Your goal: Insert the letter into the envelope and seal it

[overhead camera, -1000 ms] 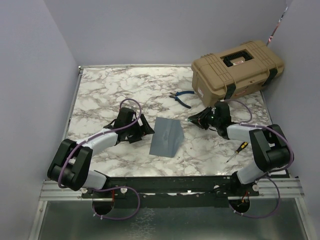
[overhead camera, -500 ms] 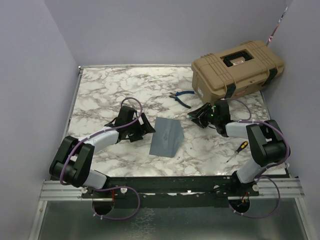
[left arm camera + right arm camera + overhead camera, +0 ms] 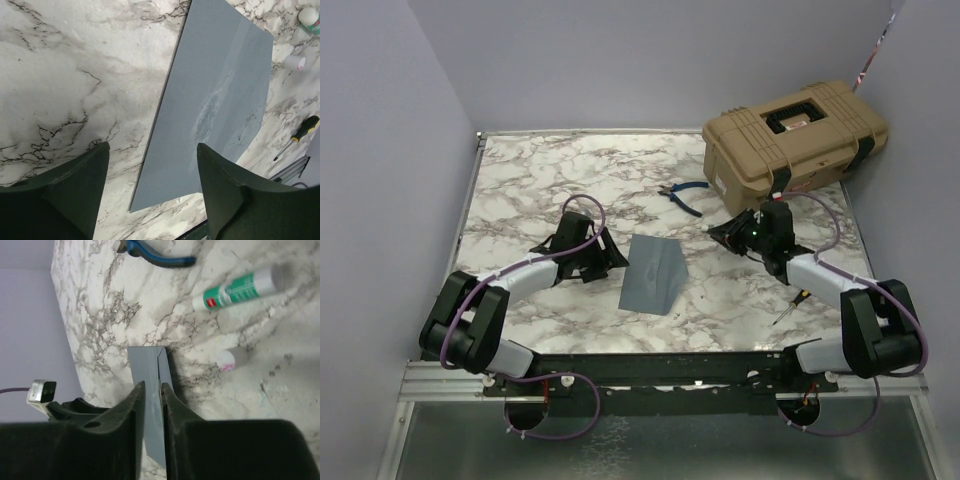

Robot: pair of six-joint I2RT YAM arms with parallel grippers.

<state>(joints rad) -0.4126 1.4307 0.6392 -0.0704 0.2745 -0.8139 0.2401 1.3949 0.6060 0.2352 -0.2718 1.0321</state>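
1. Two changes over the last second, both in the arms. The right gripper (image 3: 152,385) has drawn back from the envelope (image 3: 653,272) toward the tan toolbox (image 3: 790,140), its elbow swinging outward. The left gripper (image 3: 150,150) has stayed in place, its fingers closing a little. The envelope itself has not moved.
2. Meaning for the task: only the right arm has drawn back, and the envelope is still to be sealed. The letter shows in no view, so it is presumably inside. An uncapped glue stick (image 3: 240,288) and its loose cap (image 3: 231,359) lie on the table (image 3: 540,180) to the envelope's right.
3. Left gripper: fingers spread wide, nothing held, hovering at the envelope's left long edge.
4. Right gripper: fingers drawn almost together, only a thin slit between them, nothing held.
5. Envelope position: flat on the marble at mid-table, between the two grippers and touched by neither.
6. Orientation: the long axis runs near-to-far, with the far end leaning slightly right. Creases converge toward the far end, and a faint sheen runs along the face. The flap is still open, sticking out to the right.
7. Bystanders: pliers (image 3: 682,197) and a screwdriver (image 3: 794,305) lie well apart from the envelope.
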